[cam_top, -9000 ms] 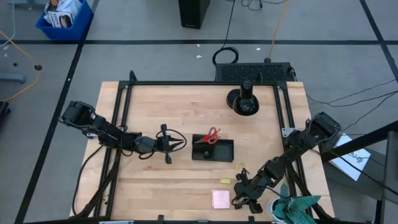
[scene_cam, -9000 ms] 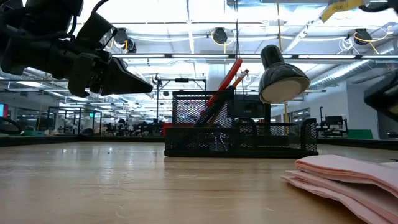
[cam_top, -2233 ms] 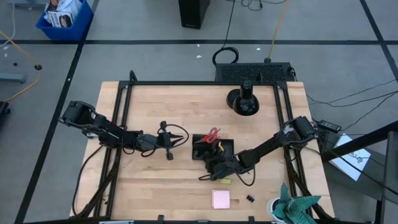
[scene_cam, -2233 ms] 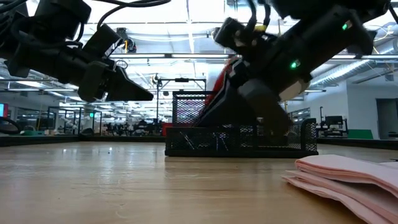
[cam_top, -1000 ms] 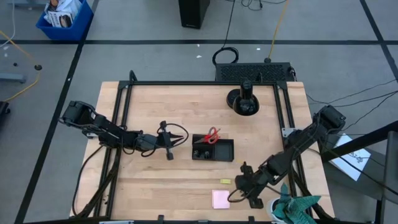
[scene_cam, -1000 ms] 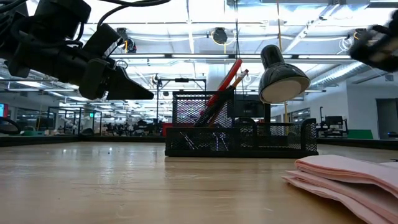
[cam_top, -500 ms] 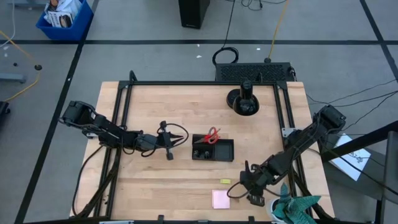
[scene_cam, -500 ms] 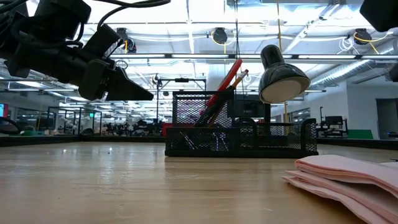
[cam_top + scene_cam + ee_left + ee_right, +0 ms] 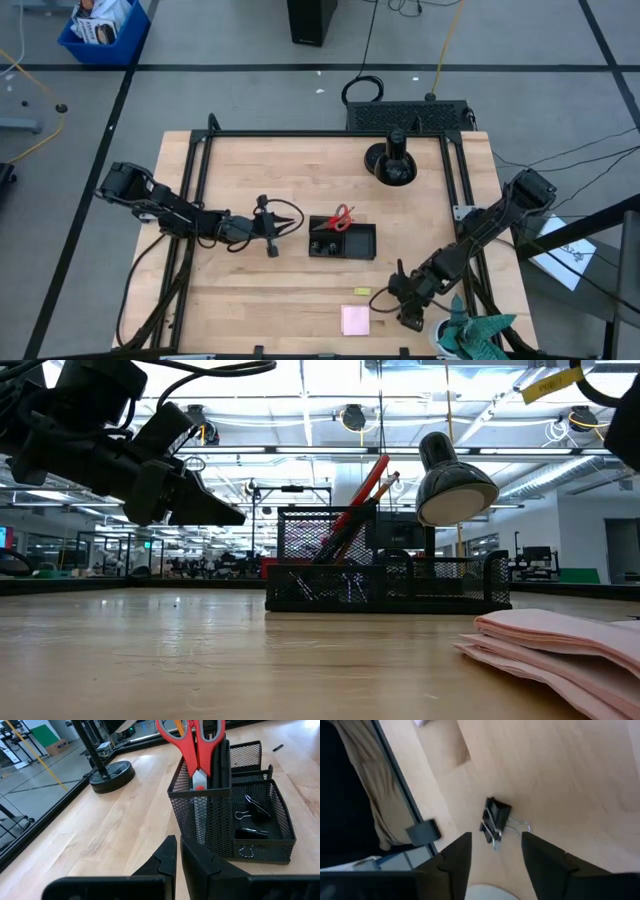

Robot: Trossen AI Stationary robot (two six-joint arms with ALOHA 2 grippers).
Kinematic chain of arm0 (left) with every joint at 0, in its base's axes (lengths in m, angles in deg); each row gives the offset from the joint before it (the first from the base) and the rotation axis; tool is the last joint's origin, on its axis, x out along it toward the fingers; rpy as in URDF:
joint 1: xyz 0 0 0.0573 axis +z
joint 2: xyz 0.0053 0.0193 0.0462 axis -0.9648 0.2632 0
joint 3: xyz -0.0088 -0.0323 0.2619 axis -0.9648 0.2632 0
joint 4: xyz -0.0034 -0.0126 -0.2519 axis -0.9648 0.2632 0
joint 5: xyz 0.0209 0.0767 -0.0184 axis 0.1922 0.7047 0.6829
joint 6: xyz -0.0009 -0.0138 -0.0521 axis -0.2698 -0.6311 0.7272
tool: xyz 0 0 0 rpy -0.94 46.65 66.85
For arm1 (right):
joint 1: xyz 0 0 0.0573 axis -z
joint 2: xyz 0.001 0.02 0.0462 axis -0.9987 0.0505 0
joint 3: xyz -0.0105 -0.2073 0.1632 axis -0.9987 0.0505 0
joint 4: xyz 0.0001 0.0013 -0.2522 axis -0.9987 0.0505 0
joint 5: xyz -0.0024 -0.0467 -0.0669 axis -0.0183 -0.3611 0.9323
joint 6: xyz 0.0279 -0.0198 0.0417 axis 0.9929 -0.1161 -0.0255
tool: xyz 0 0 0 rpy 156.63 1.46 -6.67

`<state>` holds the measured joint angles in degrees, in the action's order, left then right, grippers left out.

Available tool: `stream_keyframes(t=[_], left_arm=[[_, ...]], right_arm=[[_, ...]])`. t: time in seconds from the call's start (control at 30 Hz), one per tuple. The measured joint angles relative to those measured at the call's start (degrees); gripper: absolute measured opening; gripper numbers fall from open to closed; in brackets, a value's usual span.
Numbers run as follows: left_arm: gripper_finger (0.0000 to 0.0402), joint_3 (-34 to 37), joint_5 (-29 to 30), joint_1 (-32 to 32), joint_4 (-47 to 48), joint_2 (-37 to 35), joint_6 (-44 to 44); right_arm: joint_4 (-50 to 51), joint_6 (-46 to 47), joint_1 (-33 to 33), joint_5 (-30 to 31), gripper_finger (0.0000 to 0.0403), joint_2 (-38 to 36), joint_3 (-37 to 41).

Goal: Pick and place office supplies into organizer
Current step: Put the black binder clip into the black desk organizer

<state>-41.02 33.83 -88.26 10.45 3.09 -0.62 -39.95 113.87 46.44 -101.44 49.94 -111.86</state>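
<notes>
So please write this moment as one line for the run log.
right tool: open, above binder clip on table | left tool: shut, waiting beside organizer | scissors: in organizer | sticky pad, eraser: on table

robotics lab or large open workshop hall. pale wooden table top bolted in black metal frame, standing on grey concrete floor marked with dark tape lines. black cables trailing across floor to black perforated box. blue plastic bin off to one side. beyond table: long rows of ceiling strip lights, exposed ducts, more workstations far back.
</notes>
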Motion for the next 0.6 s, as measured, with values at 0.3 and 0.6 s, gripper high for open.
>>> stream_keyframes(t=[0.3, 0.6], left_arm=[[0.0031, 0.00, 0.00, 0.00, 0.28, 0.00, 0.26], [0.0031, 0.00, 0.00, 0.00, 0.28, 0.00, 0.44]], right_arm=[[-4.86, 1.94, -0.31, 0.20, 0.0186, 0.00, 1.10], [-3.74, 0.85, -0.70, 0.52, 0.0158, 0.00, 1.10]])
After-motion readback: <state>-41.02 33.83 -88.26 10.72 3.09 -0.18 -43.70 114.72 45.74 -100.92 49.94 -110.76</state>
